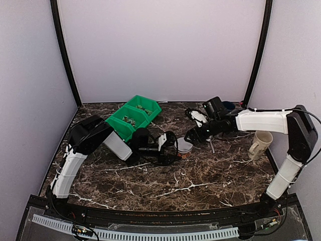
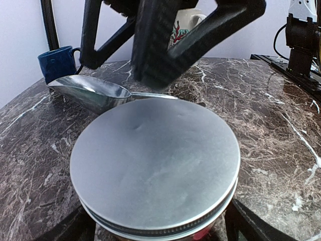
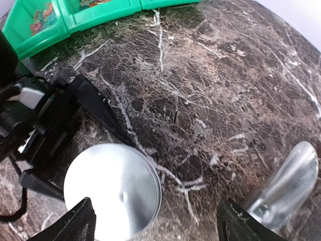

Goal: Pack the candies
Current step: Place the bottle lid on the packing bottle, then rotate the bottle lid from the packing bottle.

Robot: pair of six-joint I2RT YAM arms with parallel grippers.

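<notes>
dark marbled table (image 1: 200, 181), left gripper (image 1: 173, 147) clamped on lidded jar (image 2: 155, 160), right gripper (image 3: 158, 221) spread apart above it

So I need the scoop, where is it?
Left wrist view, upper left: the metal scoop lies just behind the lidded jar, before the blue mug.

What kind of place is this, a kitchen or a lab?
Probably a robot test booth: plain walls and black posts enclose a marble-patterned table, a left arm and right arm are mounted at its near edge, and a green bin and lidded jar sit on it.
</notes>
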